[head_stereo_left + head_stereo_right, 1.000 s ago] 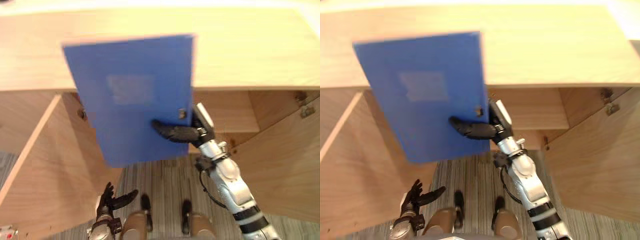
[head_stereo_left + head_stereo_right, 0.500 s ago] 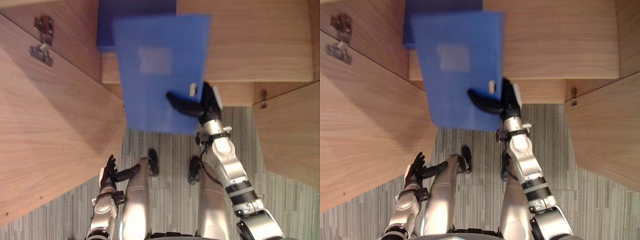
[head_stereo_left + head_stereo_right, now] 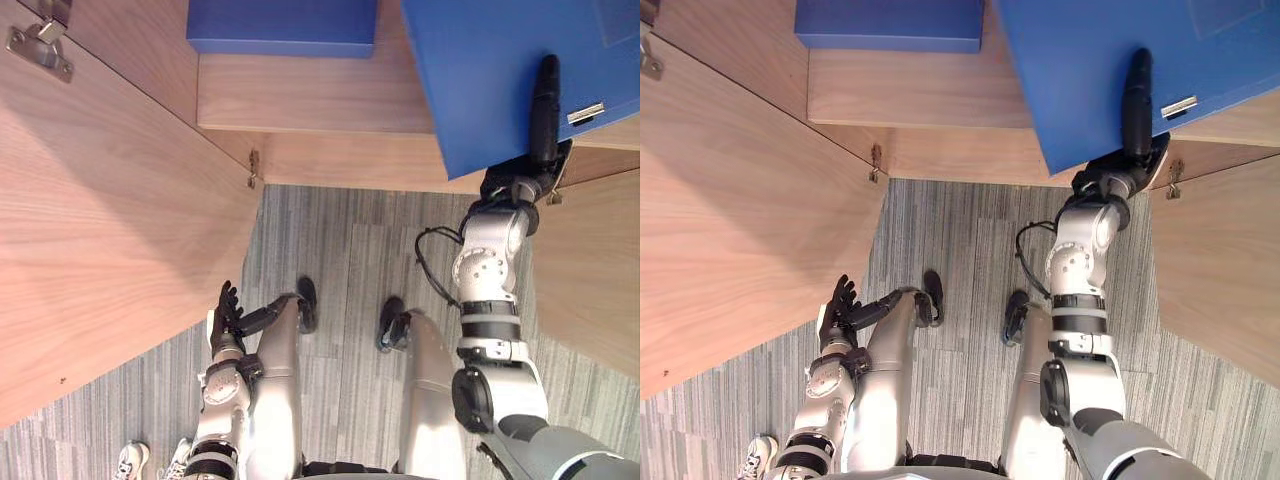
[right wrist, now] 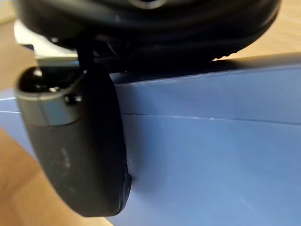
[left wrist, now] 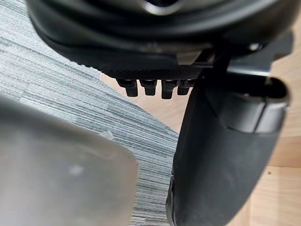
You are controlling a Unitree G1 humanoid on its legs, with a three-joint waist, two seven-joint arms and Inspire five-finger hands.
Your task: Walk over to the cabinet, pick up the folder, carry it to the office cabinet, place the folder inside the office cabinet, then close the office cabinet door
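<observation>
Blue folder, left eye view: the folder [image 3: 490,80] is held up at the right, in front of the open cabinet and overlapping the wooden shelf [image 3: 300,95].
Right hand, left eye view: my right hand [image 3: 541,120] pinches the folder near its lower edge. The thumb lies flat up its face beside a small metal clip [image 3: 585,113], and my fingers are behind the cover.
Second blue file, left eye view: the second blue file [image 3: 285,25] lies on the shelf, only a narrow gap from the folder, to its left.
Doors, left eye view: the left door [image 3: 100,220] and right door [image 3: 590,270] both stand open.
Left hand, left eye view: my left hand [image 3: 226,315] hangs low over the grey striped carpet [image 3: 340,250], fingers loose, holding nothing.
Shoe, right eye view: a person's white shoe [image 3: 758,448] is at the lower left edge.
Fingers, left wrist view: my fingers [image 5: 167,89] are straight, with nothing between them and the thumb.
Thumb, right wrist view: my thumb [image 4: 80,150] presses on the folder's blue face.
</observation>
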